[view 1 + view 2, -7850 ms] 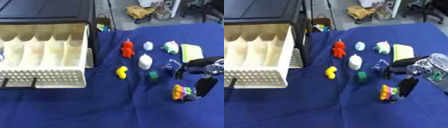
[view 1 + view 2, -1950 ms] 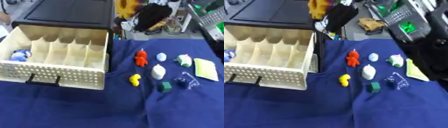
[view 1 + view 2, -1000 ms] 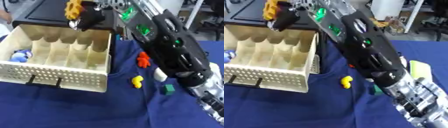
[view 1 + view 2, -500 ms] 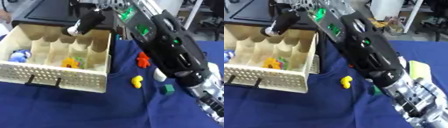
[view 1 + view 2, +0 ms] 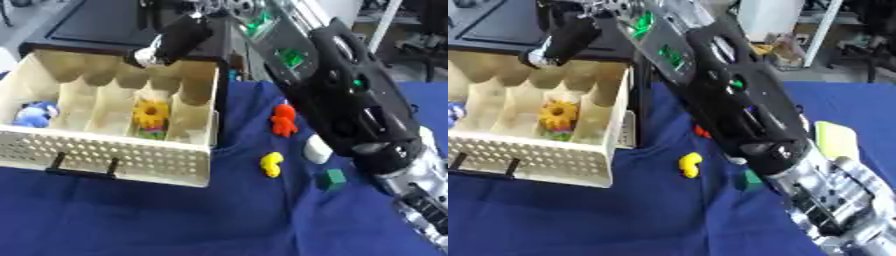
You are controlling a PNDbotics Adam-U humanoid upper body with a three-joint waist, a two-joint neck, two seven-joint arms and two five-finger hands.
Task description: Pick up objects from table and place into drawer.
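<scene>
**Operator:** State the hand condition and the position of the task items.

**Technician:** The right hand is extended over the far wall of the drawer, fingers straight and holding nothing. The left hand appears in neither view. A yellow flower-shaped toy lies in the second compartment from the drawer's right end; a blue object lies in a compartment near the left end. On the blue cloth remain a red figure, a yellow curved piece, a white rounded piece and a green cube, all near one another but apart.

**Operator:** How should the remaining items handle?

**Technician:** Judged by appearance, they are small, light, rigid plastic or rubber toys, not fragile. The cube offers flat opposite faces for a pinch. The red figure is best taken across its torso. The yellow curved piece is best taken across the middle of its bend; it may roll. The white piece looks smooth and may slip, so grasp it across the widest part.
</scene>
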